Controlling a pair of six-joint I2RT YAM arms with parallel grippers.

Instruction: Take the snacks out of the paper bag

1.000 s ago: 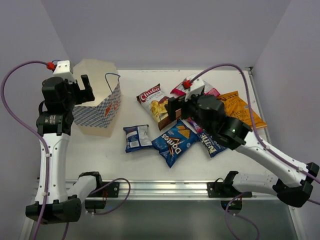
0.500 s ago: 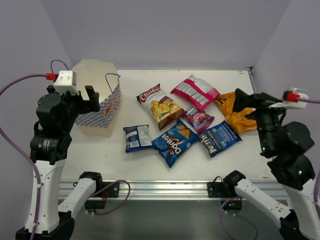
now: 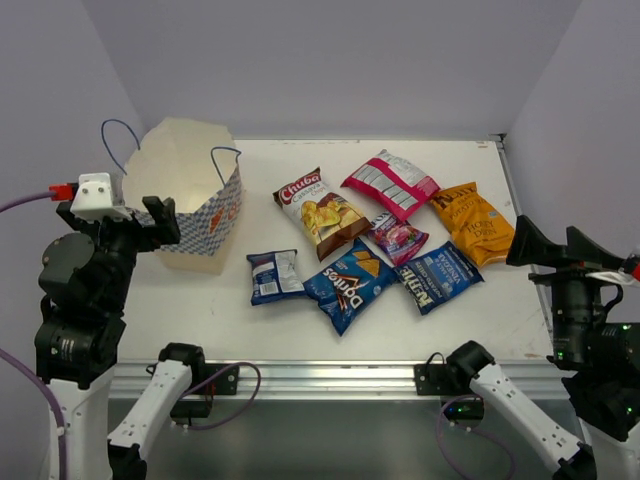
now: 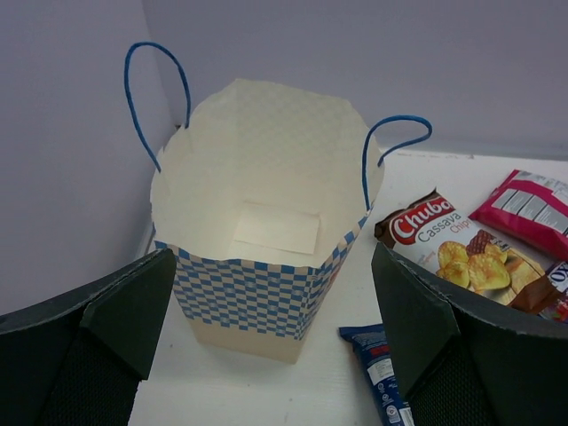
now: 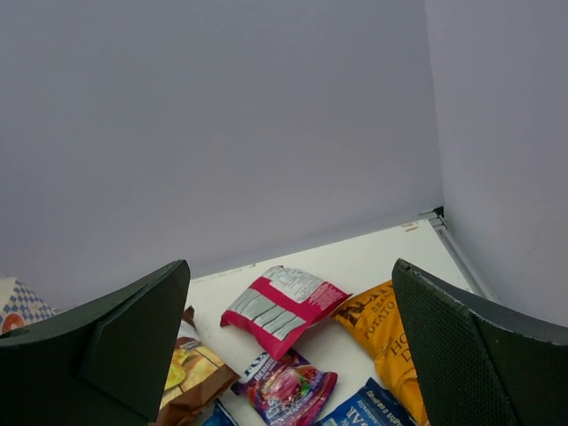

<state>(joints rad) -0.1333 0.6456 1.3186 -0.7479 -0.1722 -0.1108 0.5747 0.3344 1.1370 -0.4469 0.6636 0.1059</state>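
An upright paper bag (image 4: 266, 231), mouth open, stands directly ahead of the left hand (image 4: 271, 293), the nearer one; no packet shows inside. Seven snacks (image 3: 348, 285) lie flat on the surface (image 3: 200, 300) to the bag's right. The left hand and the right hand (image 5: 290, 275) are spread wide, grasping nothing.

We see the cream-white paper carrier bag with blue checks and blue string handles (image 3: 190, 215) standing upright at far left, its mouth open. To its right seven glossy packets lie flat: brown-red chips (image 3: 320, 212), pink-white striped packet (image 3: 390, 183), orange-yellow chips (image 3: 474, 222), small magenta candy (image 3: 397, 238), dark blue packet (image 3: 438, 276), blue Doritos (image 3: 350, 284), and small blue-white packet (image 3: 275, 274).
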